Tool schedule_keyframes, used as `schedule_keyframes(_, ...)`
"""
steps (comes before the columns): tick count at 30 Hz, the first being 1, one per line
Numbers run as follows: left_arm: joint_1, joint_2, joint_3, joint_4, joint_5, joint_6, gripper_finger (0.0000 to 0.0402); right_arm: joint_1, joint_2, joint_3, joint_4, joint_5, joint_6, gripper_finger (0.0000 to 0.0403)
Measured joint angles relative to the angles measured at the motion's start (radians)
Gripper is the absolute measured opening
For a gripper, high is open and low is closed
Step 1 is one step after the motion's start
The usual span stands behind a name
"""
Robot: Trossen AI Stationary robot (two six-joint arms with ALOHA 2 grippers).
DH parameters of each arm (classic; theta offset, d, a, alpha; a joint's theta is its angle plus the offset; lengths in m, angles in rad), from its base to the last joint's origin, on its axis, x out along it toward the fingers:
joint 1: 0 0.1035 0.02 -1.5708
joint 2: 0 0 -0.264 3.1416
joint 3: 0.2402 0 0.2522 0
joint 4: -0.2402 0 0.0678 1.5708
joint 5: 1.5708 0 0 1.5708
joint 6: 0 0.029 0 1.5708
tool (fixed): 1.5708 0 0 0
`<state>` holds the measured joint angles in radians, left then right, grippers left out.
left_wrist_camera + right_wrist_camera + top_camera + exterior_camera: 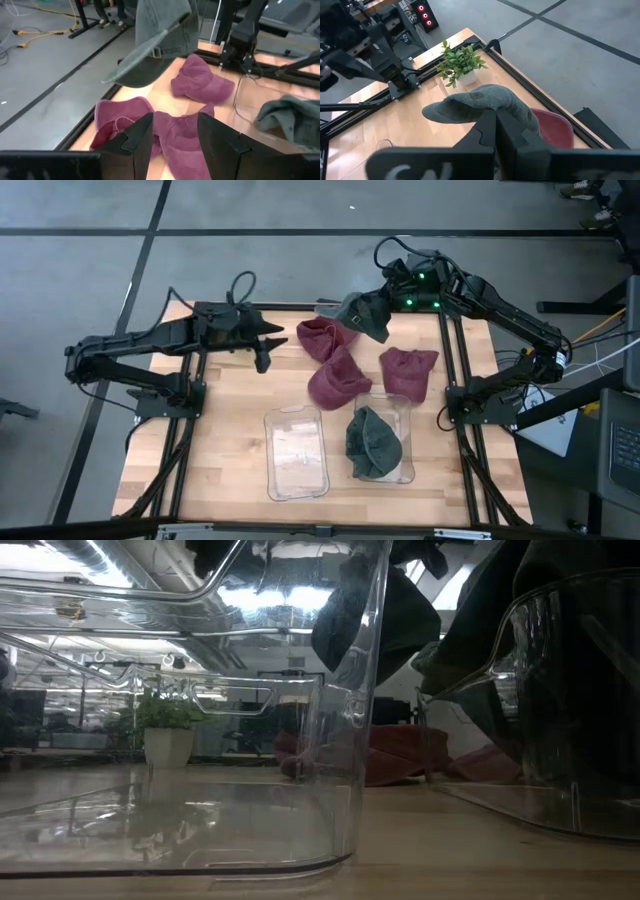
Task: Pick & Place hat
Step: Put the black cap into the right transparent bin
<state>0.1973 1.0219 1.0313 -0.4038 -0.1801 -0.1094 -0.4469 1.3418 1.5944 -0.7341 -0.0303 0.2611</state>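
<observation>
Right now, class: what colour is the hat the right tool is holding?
Grey-green hat, shut in the right tool; the left wrist view shows it best.

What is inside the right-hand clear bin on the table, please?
The right clear bin holds one crumpled dark green hat, which fills most of it. Anything beneath the hat is covered, so I cannot tell whether the bin holds more.

Wooden table (225,435): hats (338,380), bins (296,452)

Potted plant (459,64) on wooden table (220,440)
</observation>
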Motion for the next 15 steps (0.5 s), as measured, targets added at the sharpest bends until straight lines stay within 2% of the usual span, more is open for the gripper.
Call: schedule_keyframes(15,-0.007,0.023,0.0,0.016,0.024,-0.008,0.0148,0.0,0.0,0.0,0.0,-0.001,-0.008,0.0)
